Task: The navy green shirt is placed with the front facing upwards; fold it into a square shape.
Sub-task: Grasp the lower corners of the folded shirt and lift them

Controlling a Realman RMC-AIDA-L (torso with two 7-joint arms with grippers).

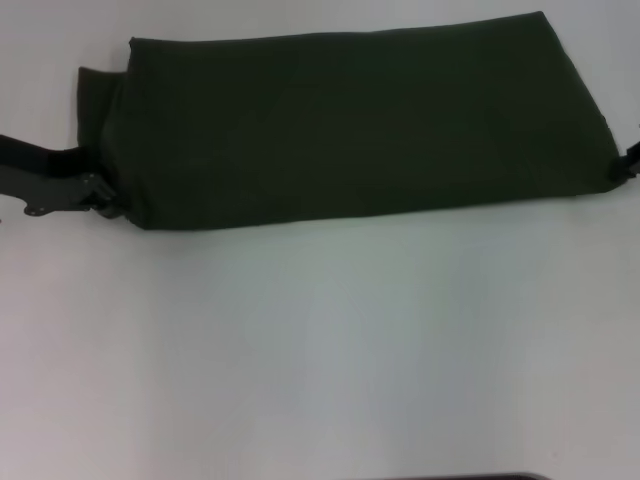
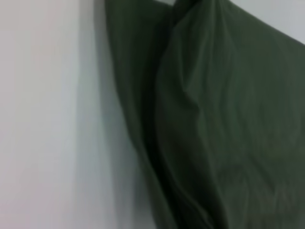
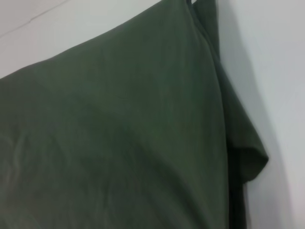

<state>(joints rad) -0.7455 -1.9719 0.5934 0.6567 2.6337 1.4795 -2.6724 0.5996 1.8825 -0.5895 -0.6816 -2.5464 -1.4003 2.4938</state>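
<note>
Bare white table (image 1: 320, 350) fills the near part of the head view; beyond it lies the navy green shirt (image 1: 350, 120), already doubled into a long horizontal band, plain cloth up, no lettering showing.

Left gripper (image 1: 105, 203): at the band's near left corner, fingertips touching the hem edge. A flap of a lower layer sticks out past the fold just beyond those fingers. The fingers are clenched on cloth.

Right gripper (image 1: 628, 165): only its tip is in view, at the band's near right corner, touching or just beside the edge. Finger state: closed.

Wrist views: the left one shows stacked layers with soft ripples and a loose edge lifting off the table; the right one shows smooth cloth and a drooping lower layer at the side.

Handling judgement: light, limp cotton with no stiffness. It will sag between two grasp points and the layers may slide apart. Best hold is at both near corners, pinching all layers together, kept taut.

Judged stage: lengthwise fold done; the band remains to be folded end over end to make a square.
</note>
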